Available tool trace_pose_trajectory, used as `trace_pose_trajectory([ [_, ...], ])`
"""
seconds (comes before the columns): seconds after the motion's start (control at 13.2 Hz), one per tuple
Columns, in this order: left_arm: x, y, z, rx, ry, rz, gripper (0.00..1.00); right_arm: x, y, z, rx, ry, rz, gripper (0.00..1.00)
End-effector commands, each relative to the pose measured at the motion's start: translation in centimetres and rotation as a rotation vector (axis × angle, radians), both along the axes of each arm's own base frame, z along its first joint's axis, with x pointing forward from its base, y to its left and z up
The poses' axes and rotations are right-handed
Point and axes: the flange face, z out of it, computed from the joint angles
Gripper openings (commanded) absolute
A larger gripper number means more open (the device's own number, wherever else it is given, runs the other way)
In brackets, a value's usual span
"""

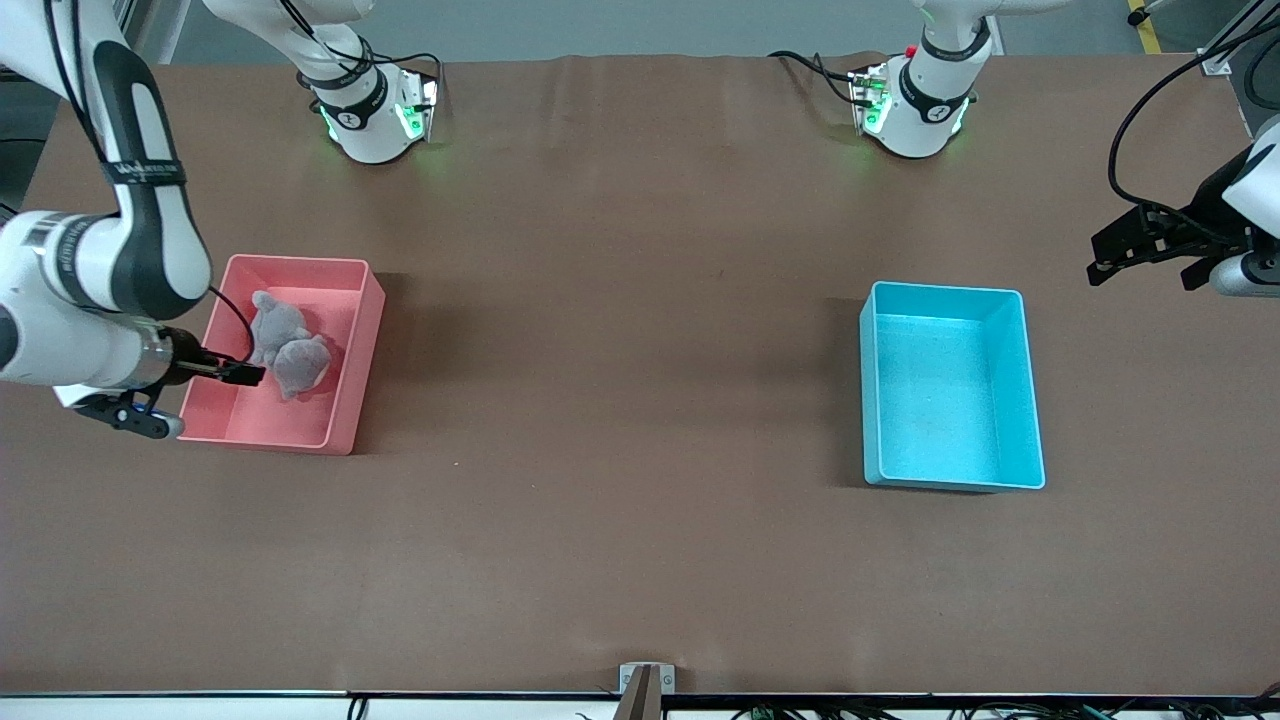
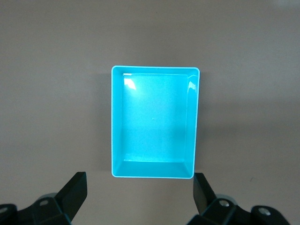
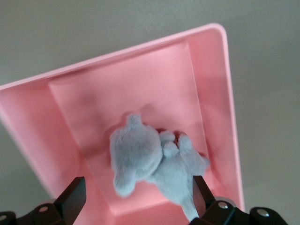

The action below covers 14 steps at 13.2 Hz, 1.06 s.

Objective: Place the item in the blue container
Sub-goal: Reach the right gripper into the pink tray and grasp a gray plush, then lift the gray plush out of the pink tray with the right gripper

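The item, a grey plush toy (image 1: 285, 350), lies in a pink bin (image 1: 365, 370) toward the right arm's end of the table. My right gripper (image 1: 240, 374) hangs open just over that bin, beside the toy. In the right wrist view the toy (image 3: 150, 161) lies on the bin's floor (image 3: 93, 108) between and ahead of the spread fingers of the right gripper (image 3: 138, 194), which hold nothing. The blue container (image 1: 945, 291) stands empty toward the left arm's end. My left gripper (image 1: 1140, 268) waits open in the air beside it. In the left wrist view, the container (image 2: 152, 169) shows ahead of the empty left gripper (image 2: 140, 192).
The two arm bases (image 1: 370, 110) (image 1: 915, 105) stand at the table's edge farthest from the front camera. A small metal bracket (image 1: 646, 680) sits at the nearest edge. Bare brown tabletop (image 1: 620, 380) stretches between the two bins.
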Motion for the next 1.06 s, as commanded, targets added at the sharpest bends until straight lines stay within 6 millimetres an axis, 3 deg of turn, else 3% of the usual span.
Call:
trace_pose_trajectory([
  [0.0, 0.0, 0.0, 0.4, -0.014, 0.0, -0.002, 1.0, -2.7, 0.0, -2.8, -0.017, -0.034, -0.098, 1.0],
  [0.23, 0.0, -0.1, 0.4, -0.014, 0.0, 0.0, 1.0, -2.8, 1.9, -4.6, -0.053, -0.029, -0.215, 1.0],
  [0.38, 0.0, -0.1, 0.4, -0.014, 0.0, 0.001, 1.0, -2.8, 1.6, -7.2, -0.062, -0.009, -0.236, 1.0],
  [0.83, 0.0, -0.1, 0.4, -0.014, 0.0, 0.0, 1.0, -3.5, 1.8, -11.7, -0.023, 0.045, -0.312, 0.98],
  [0.91, 0.0, 0.0, 0.4, -0.014, 0.0, 0.001, 1.0, -3.6, 1.9, -11.7, -0.019, 0.051, -0.317, 0.88],
  [0.99, 0.0, -0.1, 0.4, -0.014, 0.0, 0.0, 1.0, -3.6, 2.0, -11.8, -0.019, 0.056, -0.316, 0.68],
])
